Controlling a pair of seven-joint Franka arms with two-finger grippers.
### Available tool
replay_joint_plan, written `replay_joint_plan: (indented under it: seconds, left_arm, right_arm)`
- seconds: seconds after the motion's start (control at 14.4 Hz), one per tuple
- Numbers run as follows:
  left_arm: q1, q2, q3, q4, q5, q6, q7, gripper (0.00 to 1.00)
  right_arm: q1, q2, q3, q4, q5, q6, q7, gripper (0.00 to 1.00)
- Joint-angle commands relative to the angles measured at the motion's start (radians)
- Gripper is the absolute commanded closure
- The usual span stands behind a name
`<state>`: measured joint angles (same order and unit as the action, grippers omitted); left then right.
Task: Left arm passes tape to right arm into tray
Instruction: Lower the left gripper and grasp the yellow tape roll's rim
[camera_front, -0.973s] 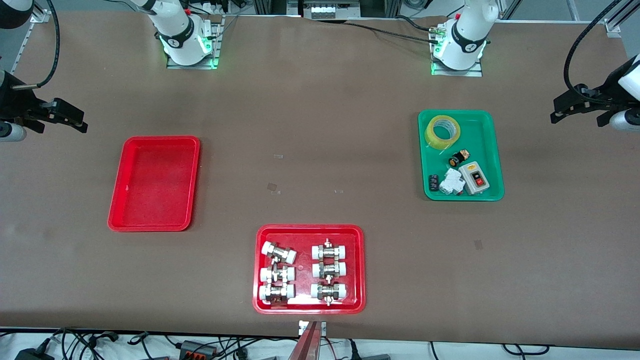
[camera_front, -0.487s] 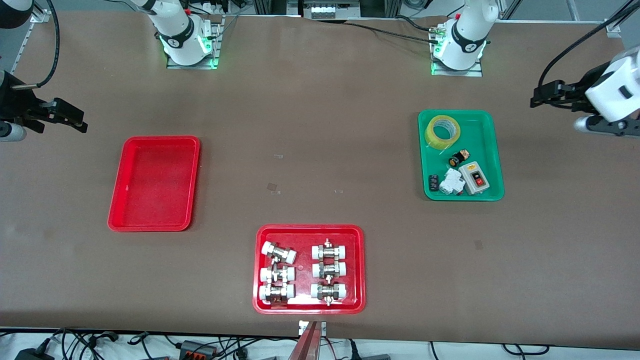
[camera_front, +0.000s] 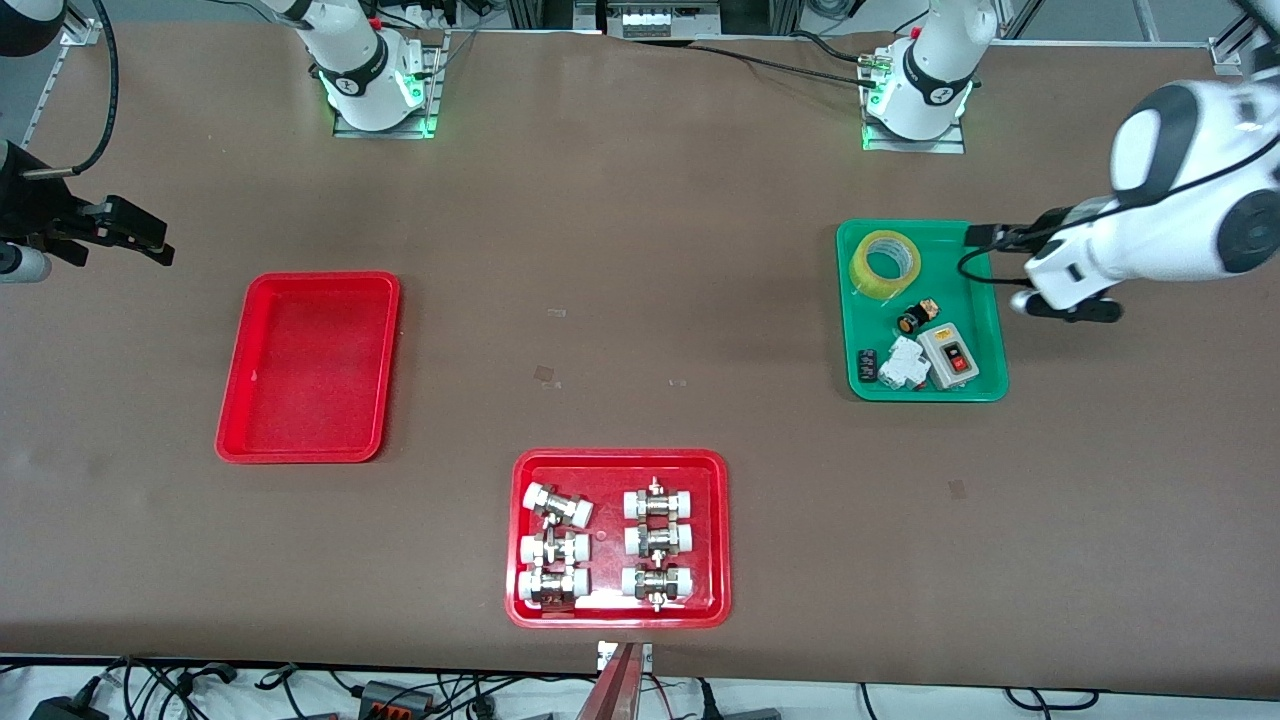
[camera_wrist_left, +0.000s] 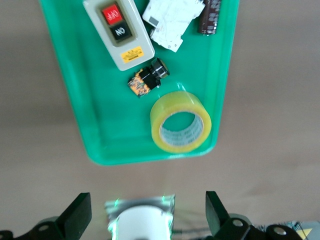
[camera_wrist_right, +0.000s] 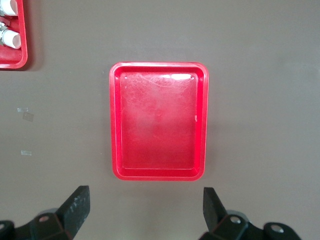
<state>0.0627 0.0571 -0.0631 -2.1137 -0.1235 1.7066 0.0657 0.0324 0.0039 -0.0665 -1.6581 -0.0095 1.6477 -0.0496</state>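
The tape (camera_front: 885, 264), a roll of translucent yellow packing tape with a pale core, lies tilted in the green tray (camera_front: 976, 240), in the corner of that tray farthest from the front camera and toward the right arm's end. Nothing grips it. In the same tray, nearer the front camera, lie a small black and orange push button (camera_front: 914, 318), a grey switch box (camera_front: 951, 357) with one red and one black key, a white breaker-like block (camera_front: 902, 364) and a small black component (camera_front: 866, 364).

The left gripper (camera_wrist_left: 147, 216) hangs over the edge of the green tray on the side toward the left arm's end; in the left wrist view its two black fingers (camera_wrist_left: 77, 215) stand spread wide and hold nothing, with the tape seen below between them. The left arm (camera_front: 1180, 215) reaches in from the left arm's end of the table.

The plain red tray (camera_front: 232, 400) lies well apart from the green tray, toward the right arm's end. The right gripper (camera_wrist_right: 145, 212) waits in the air at that end of the table, fingers spread apart and holding nothing.

A second, wider red tray (camera_front: 718, 470) with white-capped metal fittings (camera_front: 557, 505) sits nearest the front camera, between the two others along the table's length.
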Motion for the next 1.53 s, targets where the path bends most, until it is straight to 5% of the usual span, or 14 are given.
replay_joint_plan:
  seconds: [0.0, 0.14, 0.56, 0.63, 0.83, 0.97, 1.11, 1.46]
  left_arm:
    - [-0.007, -0.042, -0.017, -0.25, -0.024, 0.254, -0.003, 0.0]
    - [-0.007, -0.01, -0.05, -0.345, -0.025, 0.407, -0.009, 0.0]
    - [-0.004, 0.092, -0.06, -0.405, -0.025, 0.557, -0.023, 0.0]
    - [-0.003, 0.096, -0.061, -0.405, -0.025, 0.558, -0.021, 0.07]
    - [-0.001, 0.098, -0.061, -0.405, -0.031, 0.551, -0.023, 0.61]
    - [0.0, 0.099, -0.061, -0.405, -0.045, 0.551, -0.021, 0.8]
    - [0.0, 0.105, -0.061, -0.404, -0.065, 0.55, -0.021, 0.91]
    - [-0.001, 0.107, -0.067, -0.394, -0.081, 0.526, -0.021, 0.98]
  right_arm:
    - [-0.003, -0.007, -0.001, 0.0, -0.01, 0.0, -0.007, 0.0]
    - [0.0, -0.007, -0.001, 0.0, -0.01, 0.0, -0.007, 0.0]
    - [-0.002, -0.007, 0.001, 0.0, -0.009, -0.002, -0.006, 0.0]
    - [-0.002, -0.005, -0.001, 0.0, -0.009, 0.0, -0.006, 0.0]
    - [-0.003, -0.002, -0.001, 0.0, -0.007, -0.005, -0.006, 0.0]
    - [-0.003, -0.002, -0.001, 0.0, -0.007, -0.005, -0.006, 0.0]
    - [-0.003, -0.002, -0.001, 0.0, -0.007, -0.005, -0.006, 0.0]
    - [-0.003, -0.002, -0.001, 0.001, -0.003, 0.004, -0.006, 0.0]
